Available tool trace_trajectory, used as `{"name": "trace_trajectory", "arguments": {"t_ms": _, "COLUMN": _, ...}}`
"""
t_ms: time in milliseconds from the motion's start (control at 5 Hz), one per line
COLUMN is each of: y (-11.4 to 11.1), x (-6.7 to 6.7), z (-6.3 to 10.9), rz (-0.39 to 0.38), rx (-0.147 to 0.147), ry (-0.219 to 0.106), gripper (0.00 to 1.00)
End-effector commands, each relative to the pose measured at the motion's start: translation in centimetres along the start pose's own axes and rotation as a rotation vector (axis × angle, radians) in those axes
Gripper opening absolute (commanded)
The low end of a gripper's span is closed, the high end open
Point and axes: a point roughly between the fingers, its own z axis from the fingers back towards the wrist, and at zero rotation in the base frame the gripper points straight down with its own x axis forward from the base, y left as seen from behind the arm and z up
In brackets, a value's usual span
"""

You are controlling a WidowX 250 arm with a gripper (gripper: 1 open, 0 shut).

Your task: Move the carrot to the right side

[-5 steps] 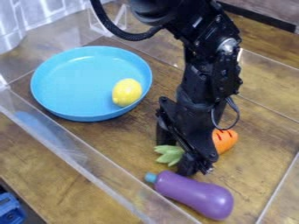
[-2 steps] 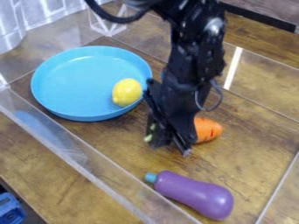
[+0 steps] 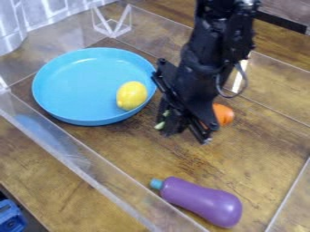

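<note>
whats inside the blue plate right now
Only the yellow lemon lies in the blue plate, near its right rim. The arm covers a little of that rim, so anything there is hidden.

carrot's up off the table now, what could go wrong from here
The carrot shows only as an orange end and green leaf tips poking out behind the shut gripper, so the grip may be off-centre and it could slip out mid-carry. The eggplant lies low and to the right; a drop or a low sweep could knock it.
</note>
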Motion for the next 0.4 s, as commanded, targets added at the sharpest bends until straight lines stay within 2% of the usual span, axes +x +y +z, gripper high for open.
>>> {"name": "trace_trajectory", "arguments": {"t_ms": 0, "y": -0.64, "x": 1.36, "z": 2.69, "rz": 0.068, "rx": 0.024, "ry": -0.081, "gripper": 0.00}}
{"name": "trace_trajectory", "arguments": {"t_ms": 200, "y": -1.37, "x": 2.07, "z": 3.53, "rz": 0.059, "rx": 0.049, "ry": -0.093, "gripper": 0.00}}
